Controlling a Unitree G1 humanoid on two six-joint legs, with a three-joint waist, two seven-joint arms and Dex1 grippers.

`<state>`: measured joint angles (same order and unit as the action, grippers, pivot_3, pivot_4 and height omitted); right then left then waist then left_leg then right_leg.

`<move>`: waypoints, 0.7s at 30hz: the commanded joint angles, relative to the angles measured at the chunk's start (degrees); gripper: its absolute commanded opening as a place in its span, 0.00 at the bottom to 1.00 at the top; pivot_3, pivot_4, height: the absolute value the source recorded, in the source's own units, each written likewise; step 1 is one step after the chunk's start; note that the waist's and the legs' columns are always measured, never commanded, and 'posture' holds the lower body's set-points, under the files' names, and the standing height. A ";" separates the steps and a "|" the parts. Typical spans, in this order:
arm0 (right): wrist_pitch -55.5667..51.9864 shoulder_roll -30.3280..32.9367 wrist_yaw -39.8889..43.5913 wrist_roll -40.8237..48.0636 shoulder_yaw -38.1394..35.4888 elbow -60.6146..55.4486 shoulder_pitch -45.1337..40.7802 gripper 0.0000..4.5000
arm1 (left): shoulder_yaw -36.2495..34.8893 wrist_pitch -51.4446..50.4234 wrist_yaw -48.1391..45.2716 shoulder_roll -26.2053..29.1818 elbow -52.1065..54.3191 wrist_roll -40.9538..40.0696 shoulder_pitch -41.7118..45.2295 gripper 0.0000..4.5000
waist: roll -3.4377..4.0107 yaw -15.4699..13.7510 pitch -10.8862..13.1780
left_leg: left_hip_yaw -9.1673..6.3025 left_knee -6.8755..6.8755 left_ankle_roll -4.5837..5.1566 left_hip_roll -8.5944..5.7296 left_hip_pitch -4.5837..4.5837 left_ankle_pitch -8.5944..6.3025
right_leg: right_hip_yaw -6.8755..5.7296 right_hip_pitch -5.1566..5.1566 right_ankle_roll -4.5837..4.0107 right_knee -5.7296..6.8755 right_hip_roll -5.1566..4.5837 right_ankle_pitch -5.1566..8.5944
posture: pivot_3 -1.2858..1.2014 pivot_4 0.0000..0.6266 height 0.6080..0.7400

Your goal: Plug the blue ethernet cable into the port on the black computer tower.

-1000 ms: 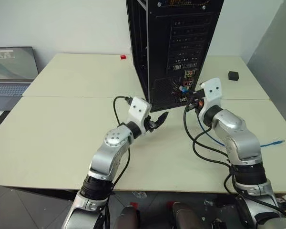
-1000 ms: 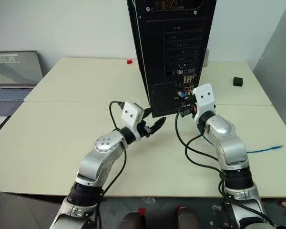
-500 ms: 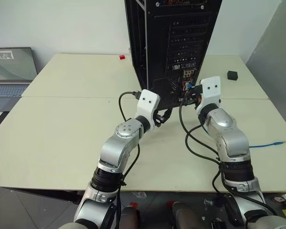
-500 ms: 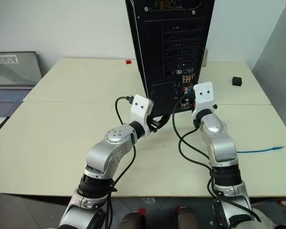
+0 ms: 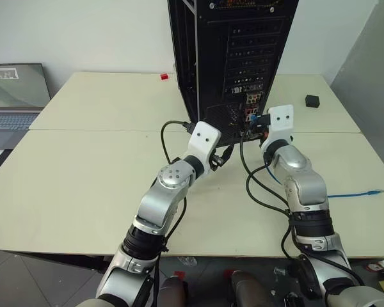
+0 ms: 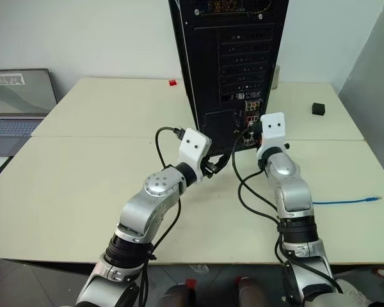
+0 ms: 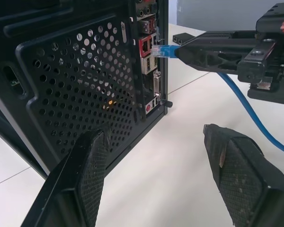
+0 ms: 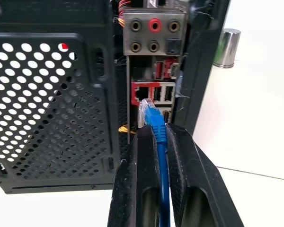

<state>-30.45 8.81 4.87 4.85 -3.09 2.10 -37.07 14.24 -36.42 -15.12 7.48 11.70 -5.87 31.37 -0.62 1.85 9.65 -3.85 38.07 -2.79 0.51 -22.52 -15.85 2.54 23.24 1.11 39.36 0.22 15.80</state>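
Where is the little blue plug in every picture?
Left eye: blue plug by the tower's lower back.
Right eye: same spot.
Left wrist: held at the red sockets.
Right wrist: between the right gripper's fingers.
Shared landmark: the red sockets.

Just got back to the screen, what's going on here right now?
The right gripper is shut on the blue ethernet cable just behind its plug, holding the plug right at the port low on the rear of the black computer tower. It does not look seated yet. The left gripper is open and empty beside the tower's mesh grille.
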 commanded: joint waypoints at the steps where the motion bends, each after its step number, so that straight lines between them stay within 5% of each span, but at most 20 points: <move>1: 1.97 -0.07 -0.08 0.52 -0.98 -0.98 -2.15 0.00 | 0.00 1.91 -0.43 -0.22 2.18 0.65 0.24 0.73 | 0.00 0.00 0.00 | 0.01 0.00 0.00 0.00 0.00 0.00 | 0.00 0.00 0.00 0.00 0.00 0.00 | 0.52 0.24 1.00; 21: 4.63 -0.15 0.32 0.20 -0.20 3.35 -4.05 0.00 | -0.64 2.08 -0.41 -0.88 2.14 1.10 -0.27 0.73 | 0.00 0.07 0.00 | 0.06 -0.01 0.00 0.02 0.01 0.00 | 0.03 0.00 0.00 0.00 0.01 0.00 | 0.52 0.24 1.00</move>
<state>-27.79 8.59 5.04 5.30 -3.20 6.03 -39.40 14.23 -35.44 -15.63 6.97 11.70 -5.08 30.84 -0.62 1.92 9.65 -3.79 38.06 -2.79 0.53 -22.51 -15.85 2.58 23.24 1.11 39.35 0.22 15.80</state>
